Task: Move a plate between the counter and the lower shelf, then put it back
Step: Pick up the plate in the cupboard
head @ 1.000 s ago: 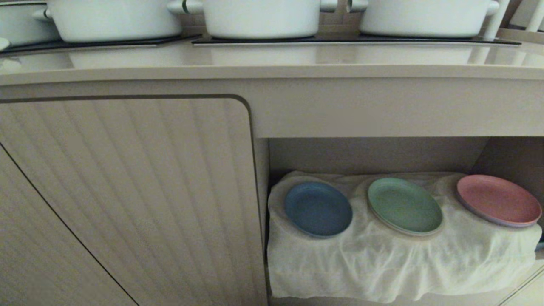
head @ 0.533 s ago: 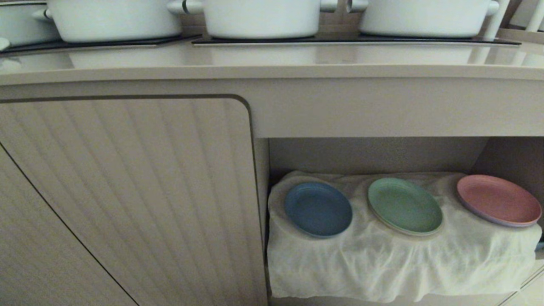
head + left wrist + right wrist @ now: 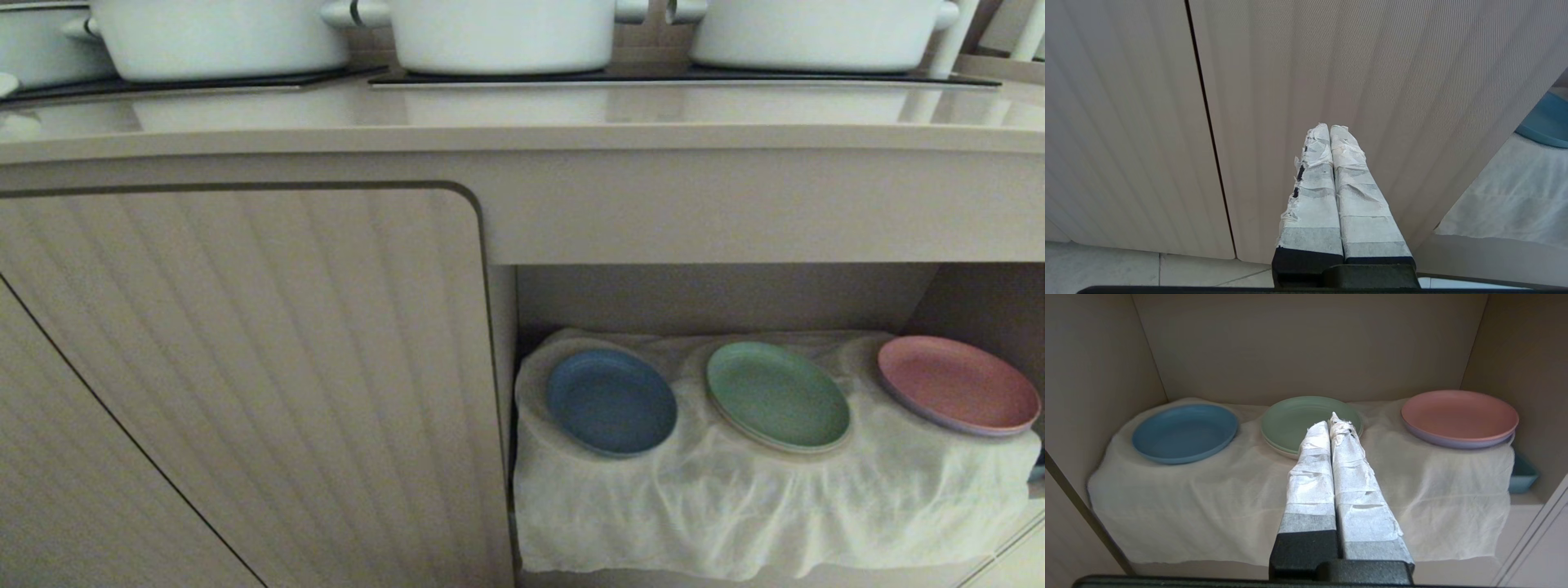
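So the blue plate (image 3: 611, 402) is sitting flat on the white cloth (image 3: 735, 506) on the lower shelf (image 3: 718, 298), leftmost of three, with the green plate (image 3: 777, 396) just at its 3 o'clock and the pink plate (image 3: 957, 384) further along the same way, tucked against the recess wall. Up at 12 o'clock the bench (image 3: 522, 114) has white pots (image 3: 502, 33) parked on the black cooktop, and its front strip looks like where the plate would go. Neither arm shows from the head. The right claw (image 3: 1334, 418) is pinched closed with nothing in it, hovering in front of the shelf and lined up more with the green plate than the blue one. The left claw (image 3: 1329, 127) is also closed and empty, parked facing the ribbed cabinet door (image 3: 245, 384). My read: the first lift hasn't started. Next move probably needs the right claw to spread its tips, swing toward the blue plate and catch its low rim without snagging the cloth. No brands, labels or readable writing anywhere that I can spot.
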`<state>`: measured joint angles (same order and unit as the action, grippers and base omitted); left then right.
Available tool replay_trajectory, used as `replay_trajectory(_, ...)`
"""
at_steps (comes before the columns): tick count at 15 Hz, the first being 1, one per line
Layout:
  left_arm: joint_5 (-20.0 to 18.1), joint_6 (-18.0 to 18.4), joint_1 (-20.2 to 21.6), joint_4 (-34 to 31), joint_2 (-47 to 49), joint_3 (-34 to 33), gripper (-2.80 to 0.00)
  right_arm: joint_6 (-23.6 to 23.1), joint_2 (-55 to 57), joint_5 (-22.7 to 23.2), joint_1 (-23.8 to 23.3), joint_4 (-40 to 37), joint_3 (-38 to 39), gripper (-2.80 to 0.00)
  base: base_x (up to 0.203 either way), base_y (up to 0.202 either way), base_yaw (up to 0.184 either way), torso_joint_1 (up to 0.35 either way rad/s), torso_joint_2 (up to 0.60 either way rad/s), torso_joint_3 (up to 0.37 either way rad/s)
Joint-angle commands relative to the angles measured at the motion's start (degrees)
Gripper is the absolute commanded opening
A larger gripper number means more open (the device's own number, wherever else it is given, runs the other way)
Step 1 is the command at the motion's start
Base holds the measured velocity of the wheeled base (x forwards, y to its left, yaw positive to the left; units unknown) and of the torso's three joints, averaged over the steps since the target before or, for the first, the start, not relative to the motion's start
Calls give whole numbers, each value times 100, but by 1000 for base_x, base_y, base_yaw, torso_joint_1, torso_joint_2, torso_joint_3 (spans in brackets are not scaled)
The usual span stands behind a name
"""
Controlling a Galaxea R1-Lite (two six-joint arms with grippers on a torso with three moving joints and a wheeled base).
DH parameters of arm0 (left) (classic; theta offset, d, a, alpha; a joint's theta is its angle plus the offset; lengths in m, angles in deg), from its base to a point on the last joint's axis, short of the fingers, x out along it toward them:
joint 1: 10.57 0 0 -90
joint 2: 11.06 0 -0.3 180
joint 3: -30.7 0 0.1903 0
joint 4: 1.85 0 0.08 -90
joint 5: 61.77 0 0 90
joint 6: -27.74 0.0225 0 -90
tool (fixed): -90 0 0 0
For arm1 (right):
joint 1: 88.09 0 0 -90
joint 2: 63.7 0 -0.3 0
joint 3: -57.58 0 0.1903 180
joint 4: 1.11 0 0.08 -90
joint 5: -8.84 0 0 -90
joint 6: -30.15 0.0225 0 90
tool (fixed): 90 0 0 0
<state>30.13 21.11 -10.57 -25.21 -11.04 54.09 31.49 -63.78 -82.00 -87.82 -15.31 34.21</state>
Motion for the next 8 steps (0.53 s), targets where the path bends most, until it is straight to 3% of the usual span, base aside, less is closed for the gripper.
replay_trajectory(1,4,-5,0,0,-2,-2,-280,51,7,-13,0,-2,0,-280,0,0,0,0,0,0)
replay_trajectory(8,4,-5,0,0,-2,1,-280,66,26,-13,6,8,0,-280,0,0,0,0,0,0)
